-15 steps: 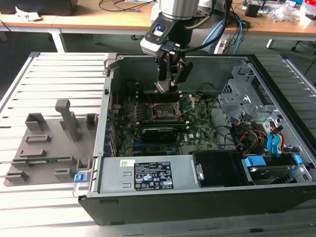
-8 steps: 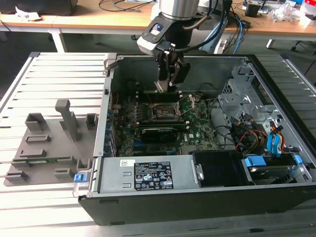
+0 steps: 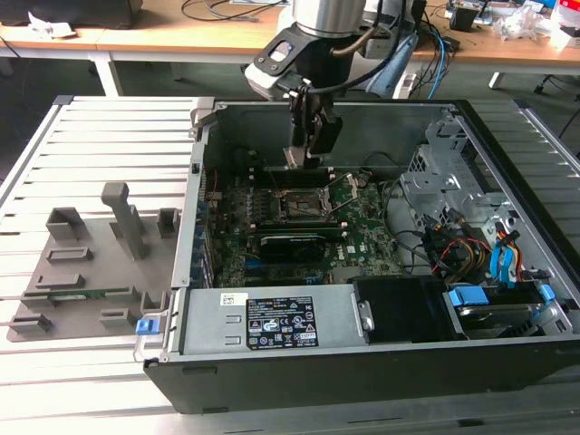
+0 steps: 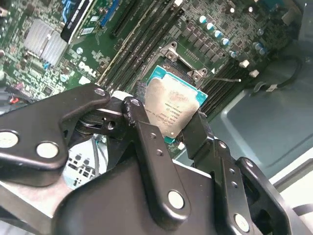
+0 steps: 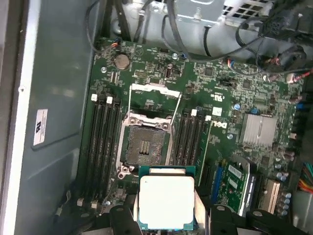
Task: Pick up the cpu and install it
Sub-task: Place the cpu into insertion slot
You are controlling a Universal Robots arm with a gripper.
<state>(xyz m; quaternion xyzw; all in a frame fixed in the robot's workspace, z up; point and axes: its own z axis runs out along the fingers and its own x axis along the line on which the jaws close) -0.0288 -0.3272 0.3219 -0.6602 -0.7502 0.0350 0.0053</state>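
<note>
My gripper [image 3: 304, 149] hangs inside the open computer case, just above the motherboard and slightly behind the open cpu socket [image 3: 297, 205]. It is shut on the cpu [image 4: 173, 105], a small square chip with a pale metal top and a teal rim, gripped by two opposite edges between the black fingers [image 4: 138, 117]. In the first wrist view the cpu [image 5: 166, 200] sits level, apart from the dark socket [image 5: 145, 144], whose metal frame [image 5: 155, 89] is flipped open. In the second wrist view the socket [image 4: 182, 58] is partly hidden behind the chip.
Memory slots [image 5: 103, 147] flank the socket on both sides. A heatsink [image 5: 259, 130] and cables [image 3: 453, 245] lie toward the drive cage [image 3: 444, 172]. The case walls [image 3: 201, 172] enclose the board. A grey holder plate [image 3: 91, 272] with blocks lies at the exterior view's left.
</note>
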